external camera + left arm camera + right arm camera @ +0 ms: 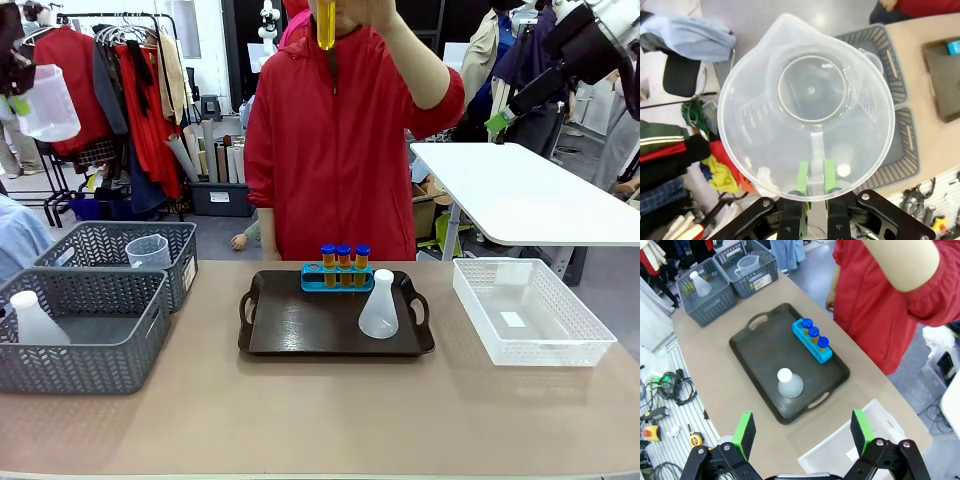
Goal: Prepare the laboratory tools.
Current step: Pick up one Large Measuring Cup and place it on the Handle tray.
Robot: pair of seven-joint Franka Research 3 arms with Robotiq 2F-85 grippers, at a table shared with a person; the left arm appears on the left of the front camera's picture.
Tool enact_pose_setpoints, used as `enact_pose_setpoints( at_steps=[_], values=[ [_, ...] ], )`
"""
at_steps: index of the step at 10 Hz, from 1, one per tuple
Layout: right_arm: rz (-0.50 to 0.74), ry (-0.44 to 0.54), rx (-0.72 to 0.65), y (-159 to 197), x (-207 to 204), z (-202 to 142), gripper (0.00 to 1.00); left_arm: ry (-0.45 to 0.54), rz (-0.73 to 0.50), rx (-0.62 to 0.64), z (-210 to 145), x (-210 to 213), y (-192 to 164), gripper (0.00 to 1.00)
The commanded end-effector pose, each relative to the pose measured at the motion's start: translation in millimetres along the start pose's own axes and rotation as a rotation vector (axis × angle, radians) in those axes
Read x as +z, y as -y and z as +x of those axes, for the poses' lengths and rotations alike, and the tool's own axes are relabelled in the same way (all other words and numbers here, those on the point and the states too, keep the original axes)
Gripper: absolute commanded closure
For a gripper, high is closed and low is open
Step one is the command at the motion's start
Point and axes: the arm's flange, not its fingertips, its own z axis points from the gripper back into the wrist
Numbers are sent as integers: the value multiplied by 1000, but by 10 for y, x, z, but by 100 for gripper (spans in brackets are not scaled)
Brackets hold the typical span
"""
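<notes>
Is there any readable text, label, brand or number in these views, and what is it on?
No text is legible in any view.
White label on the far grey basket: too small to read.
Scale marks on the held measuring jug: too faint to read.
Sticker in the white mesh bin: nothing readable.

Off the far left corner of the bench (pixel 320 420) we see a clothes rack (pixel 115 95) hung with red and dark garments. Beyond the bench's far edge a grey crate (pixel 222 197) of rolled tubes sits on the grey floor (pixel 215 235). Past its far right corner stands a white table (pixel 530 195). Off its left end is a black chair (pixel 682 75), and along its near side lie cables (pixel 675 387). We find the light bright and even.
</notes>
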Motion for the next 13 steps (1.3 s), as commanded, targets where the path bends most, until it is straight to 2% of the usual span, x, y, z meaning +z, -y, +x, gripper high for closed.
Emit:
enact_pose_setpoints(
  at_steps=[1,3,5,6,7,11,12,13],
  values=[
    [6,5,5,-13,10,0,0,10,-27,-74,182,415,-72,100],
    [6,5,5,-13,10,0,0,2,-52,-141,155,711,76,100],
    [6,5,5,-13,10,0,0,66,-75,-157,25,931,140,100],
    [6,5,5,-13,10,0,0,76,-95,-147,-10,929,80,100],
    [6,5,5,-13,10,0,0,38,-44,-142,-138,724,292,100],
    [6,5,5,-13,10,0,0,38,-44,-142,-138,724,292,100],
    [6,5,5,-13,10,0,0,43,-60,-143,-115,703,277,100],
    [6,5,5,-13,10,0,0,62,-124,-182,-88,647,484,100]
  ],
)
